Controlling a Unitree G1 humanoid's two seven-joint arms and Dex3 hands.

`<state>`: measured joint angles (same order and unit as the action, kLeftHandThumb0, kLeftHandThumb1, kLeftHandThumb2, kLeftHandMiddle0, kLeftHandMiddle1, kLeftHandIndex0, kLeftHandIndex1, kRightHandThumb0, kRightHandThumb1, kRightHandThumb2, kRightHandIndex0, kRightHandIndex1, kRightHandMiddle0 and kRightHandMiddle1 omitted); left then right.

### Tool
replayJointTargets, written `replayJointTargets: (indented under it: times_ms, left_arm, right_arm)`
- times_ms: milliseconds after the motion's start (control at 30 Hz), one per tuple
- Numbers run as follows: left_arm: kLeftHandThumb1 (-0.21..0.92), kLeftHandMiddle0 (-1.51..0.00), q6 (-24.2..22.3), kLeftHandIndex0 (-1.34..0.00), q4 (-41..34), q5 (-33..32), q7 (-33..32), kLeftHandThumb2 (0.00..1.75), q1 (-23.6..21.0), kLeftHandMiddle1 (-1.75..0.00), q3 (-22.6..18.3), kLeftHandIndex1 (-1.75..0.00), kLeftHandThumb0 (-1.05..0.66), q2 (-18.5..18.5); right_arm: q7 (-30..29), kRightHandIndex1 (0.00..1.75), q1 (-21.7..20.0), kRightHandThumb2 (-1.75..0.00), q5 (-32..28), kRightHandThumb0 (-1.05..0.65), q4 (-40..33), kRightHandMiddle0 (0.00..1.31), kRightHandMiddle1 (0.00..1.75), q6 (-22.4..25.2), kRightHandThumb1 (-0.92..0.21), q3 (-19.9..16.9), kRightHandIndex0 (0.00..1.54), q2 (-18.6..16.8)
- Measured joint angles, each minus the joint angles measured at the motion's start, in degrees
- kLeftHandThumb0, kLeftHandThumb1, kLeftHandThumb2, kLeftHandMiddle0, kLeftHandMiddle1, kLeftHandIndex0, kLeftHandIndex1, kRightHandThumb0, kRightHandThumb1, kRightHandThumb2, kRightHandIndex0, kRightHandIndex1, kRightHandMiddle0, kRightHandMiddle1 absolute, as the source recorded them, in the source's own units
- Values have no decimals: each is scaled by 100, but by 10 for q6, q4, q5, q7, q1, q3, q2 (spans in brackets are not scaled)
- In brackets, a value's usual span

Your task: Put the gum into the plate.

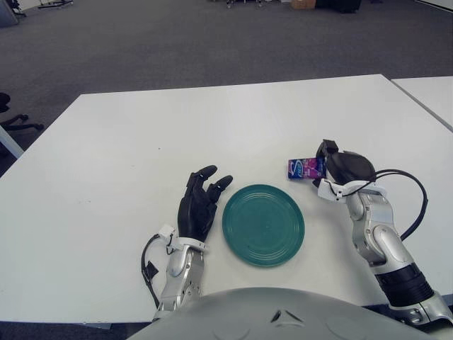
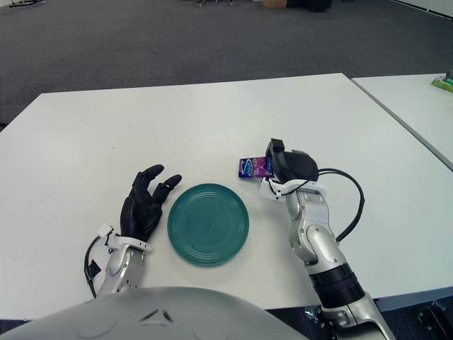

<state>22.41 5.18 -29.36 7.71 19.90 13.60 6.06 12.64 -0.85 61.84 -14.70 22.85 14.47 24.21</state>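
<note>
The white surface (image 1: 106, 177) carried everything. Nearest, the left hand (image 1: 197, 205) showed just left of the plate (image 1: 263, 224), fingers relaxed and holding nothing. The plate was still bare. Beyond its right rim, the right hand (image 1: 345, 168) gripped the gum (image 1: 306, 168), seemingly just off the surface, so the transfer remained. Farther off lay grey carpet (image 1: 177, 42).
</note>
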Motion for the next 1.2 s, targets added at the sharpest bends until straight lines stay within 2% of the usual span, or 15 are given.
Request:
replayJointTargets:
  times_ms: [400, 700, 1200]
  left_arm:
    - [92, -45, -17, -9, -7, 0, 13, 89, 0, -87, -22, -119, -91, 3]
    - [92, -45, -30, -10, -17, -1, 21, 88, 3, -88, -35, -119, -91, 3]
    - [92, -43, -47, -10, -32, -2, 39, 88, 10, -87, -54, -120, -92, 6]
  right_arm:
    - [15, 111, -3, -75, 6, -38, -54, 36, 169, 8, -72, 6, 58, -30]
    - [27, 128, -10, -73, 6, -38, -65, 37, 167, 6, -73, 11, 54, -41]
    - [67, 120, -21, -69, 29, -38, -91, 38, 166, 1, -74, 45, 51, -66]
